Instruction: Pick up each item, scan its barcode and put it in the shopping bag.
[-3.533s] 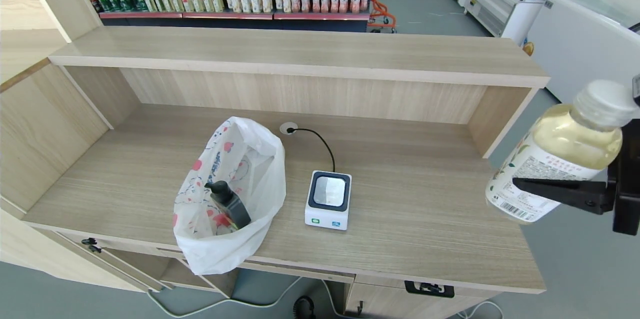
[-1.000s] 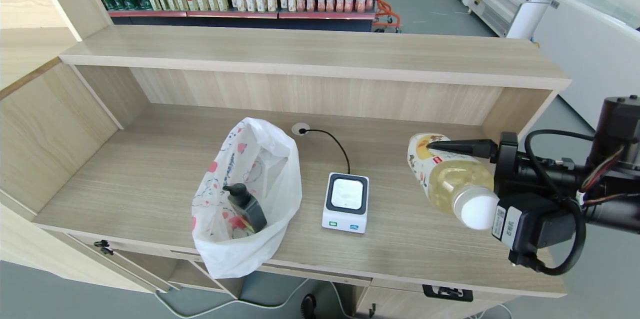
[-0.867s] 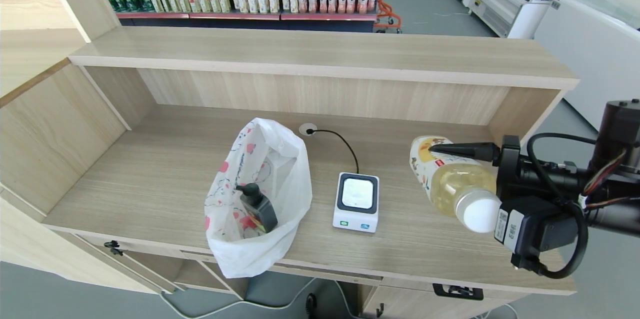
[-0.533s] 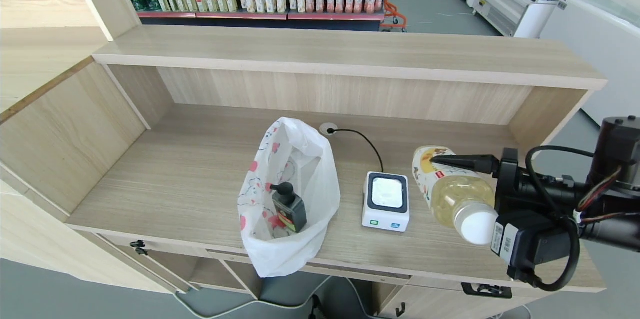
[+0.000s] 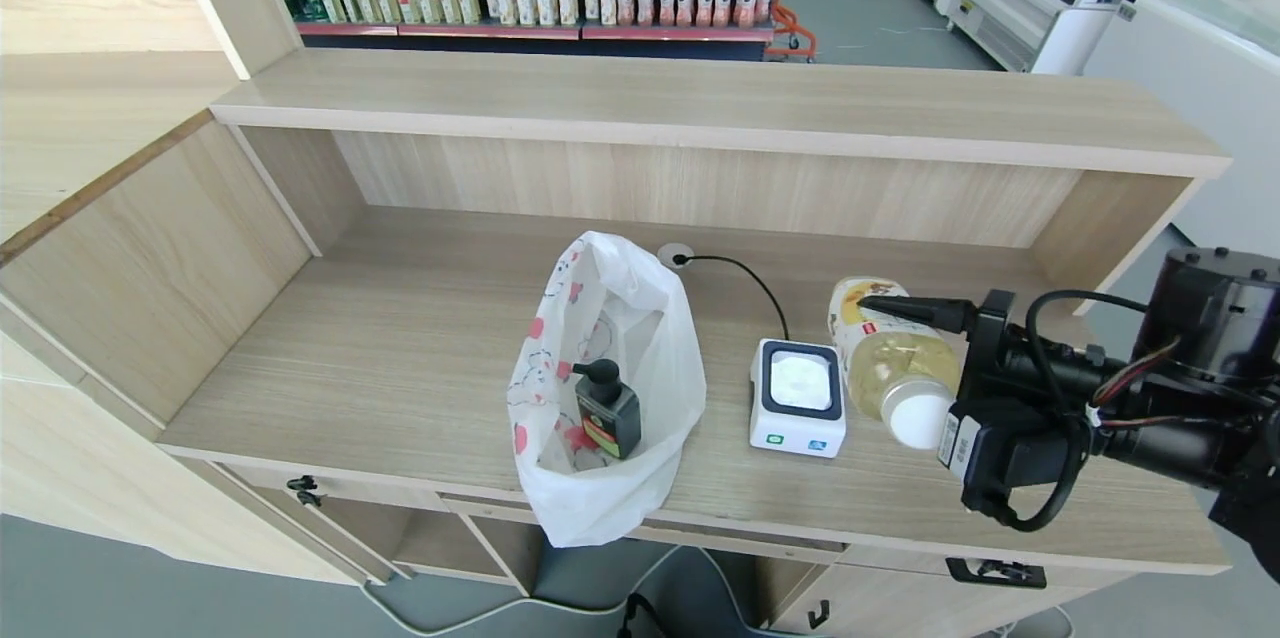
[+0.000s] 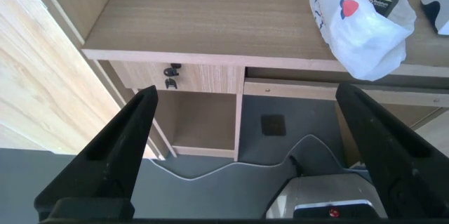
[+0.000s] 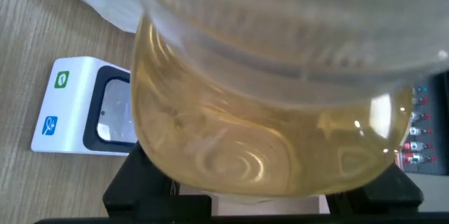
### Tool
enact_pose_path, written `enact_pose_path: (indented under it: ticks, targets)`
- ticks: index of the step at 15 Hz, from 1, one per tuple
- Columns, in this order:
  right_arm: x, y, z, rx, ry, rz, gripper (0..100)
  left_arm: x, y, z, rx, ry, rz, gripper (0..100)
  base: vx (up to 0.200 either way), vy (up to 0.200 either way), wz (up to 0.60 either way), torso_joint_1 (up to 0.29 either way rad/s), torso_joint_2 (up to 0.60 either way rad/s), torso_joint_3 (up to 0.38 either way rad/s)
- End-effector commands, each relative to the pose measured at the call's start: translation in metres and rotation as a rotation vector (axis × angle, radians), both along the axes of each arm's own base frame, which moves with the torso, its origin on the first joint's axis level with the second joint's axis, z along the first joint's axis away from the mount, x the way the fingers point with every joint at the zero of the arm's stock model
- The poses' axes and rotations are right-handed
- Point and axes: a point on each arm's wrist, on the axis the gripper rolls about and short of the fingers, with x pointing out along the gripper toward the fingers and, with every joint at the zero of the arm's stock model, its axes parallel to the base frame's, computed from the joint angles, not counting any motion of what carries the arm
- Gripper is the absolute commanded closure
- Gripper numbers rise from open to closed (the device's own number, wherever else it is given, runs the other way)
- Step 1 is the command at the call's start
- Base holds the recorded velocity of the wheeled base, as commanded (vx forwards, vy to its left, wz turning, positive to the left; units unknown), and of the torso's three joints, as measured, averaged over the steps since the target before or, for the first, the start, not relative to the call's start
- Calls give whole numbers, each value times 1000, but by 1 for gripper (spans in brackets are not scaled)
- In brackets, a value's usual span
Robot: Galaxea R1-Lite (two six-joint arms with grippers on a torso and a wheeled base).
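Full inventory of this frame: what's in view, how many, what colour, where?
drink bottle: 1, pale yellow liquid, white cap; on its side just right of the scanner, held over the counter
scanner: 1, white with dark frame; on the counter between bag and drink bottle
shopping bag: 1, white with red prints; at the counter's front edge
pump bottle: 1, black; inside the shopping bag
cable: 1, black; from the scanner to a hole in the counter
counter: 1, light wood
shelf bottles: many, mixed colours; store shelf behind
right gripper: black, shut on the drink bottle
left gripper: black, open; in front of the counter
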Motion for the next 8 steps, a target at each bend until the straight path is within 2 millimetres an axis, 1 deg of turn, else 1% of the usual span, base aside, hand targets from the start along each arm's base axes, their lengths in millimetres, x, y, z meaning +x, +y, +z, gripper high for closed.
enact_pose_path:
  ticks: [1, 4, 8]
  targets:
    - [13, -5, -17, -6, 56, -31, 100, 0, 0, 0, 0, -1, 1, 0, 0, 0, 0, 0, 0, 0]
    - [19, -5, -21, -4, 73, -36, 100, 0, 0, 0, 0, -1, 1, 0, 0, 0, 0, 0, 0, 0]
    - [22, -6, -22, -1, 81, -35, 100, 0, 0, 0, 0, -1, 1, 0, 0, 0, 0, 0, 0, 0]
